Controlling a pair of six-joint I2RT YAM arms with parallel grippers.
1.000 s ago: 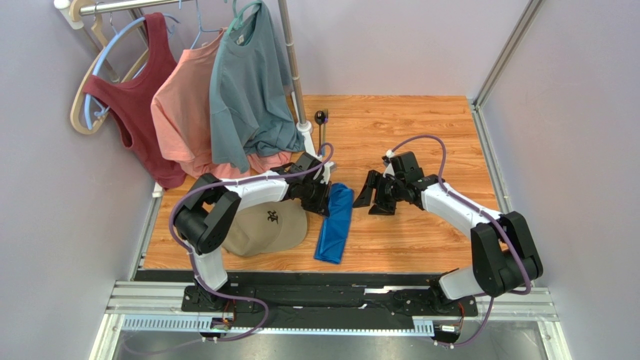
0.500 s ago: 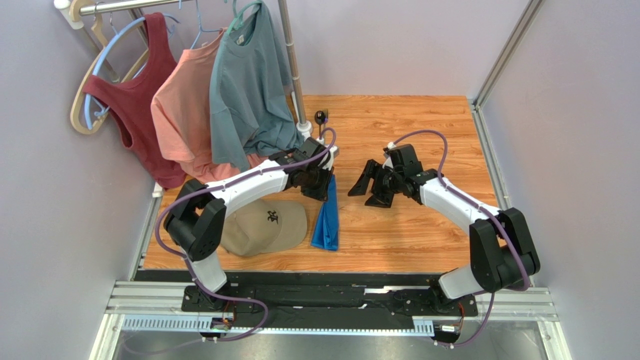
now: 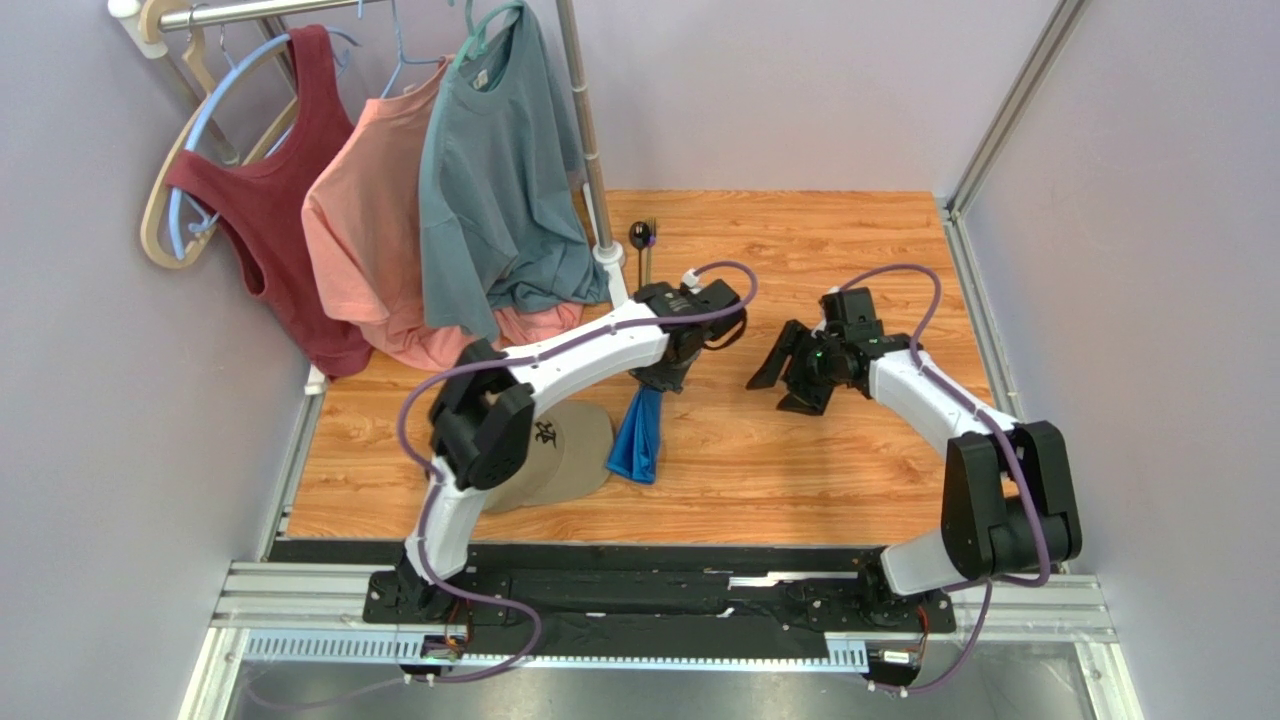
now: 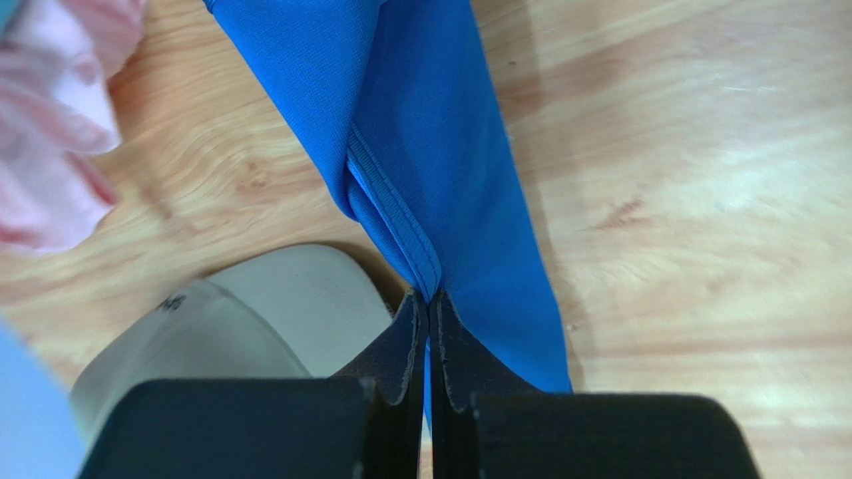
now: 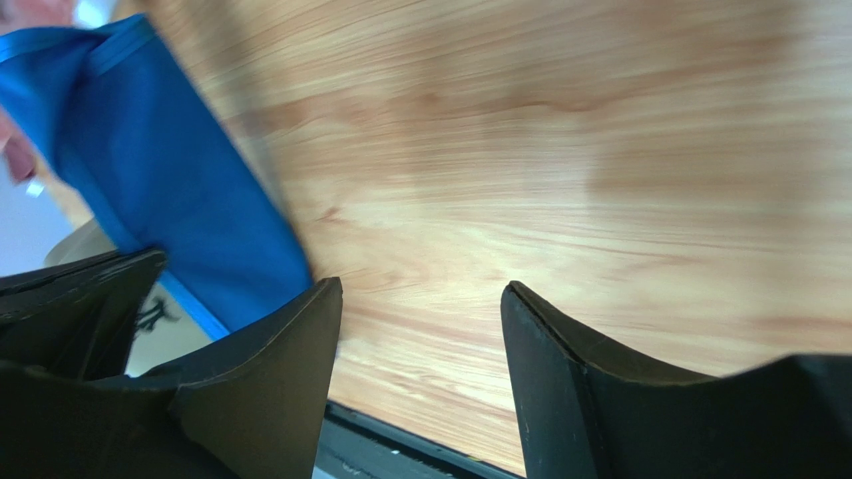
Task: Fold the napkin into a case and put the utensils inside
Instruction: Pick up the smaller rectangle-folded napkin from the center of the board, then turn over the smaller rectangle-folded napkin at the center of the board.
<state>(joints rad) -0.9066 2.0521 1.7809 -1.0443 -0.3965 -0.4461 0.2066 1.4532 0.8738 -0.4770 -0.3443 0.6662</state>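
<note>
Left wrist, left tool [image 4: 428, 299] pinching blue napkin [image 4: 440, 150] (hemmed, bunched narrow), right tool [image 5: 422, 289] agape, empty

Left arm [image 3: 571, 353]: we see it rise from its base to a sharply bent elbow, the white forearm then running forward and rightward.
Left wrist: bent downward, so the fingers point down.
Left gripper [image 4: 428, 304]: we find its jaws pressed together, pinching a hemmed edge of the napkin [image 4: 450, 180], which hangs from them.
Right arm [image 3: 932, 398]: folded at the elbow on its own side, the forearm reaching forward and inward.
Right gripper [image 5: 420, 289]: we see its jaws spread wide, tilted down toward the left.
Grippers: near each other, apart.
</note>
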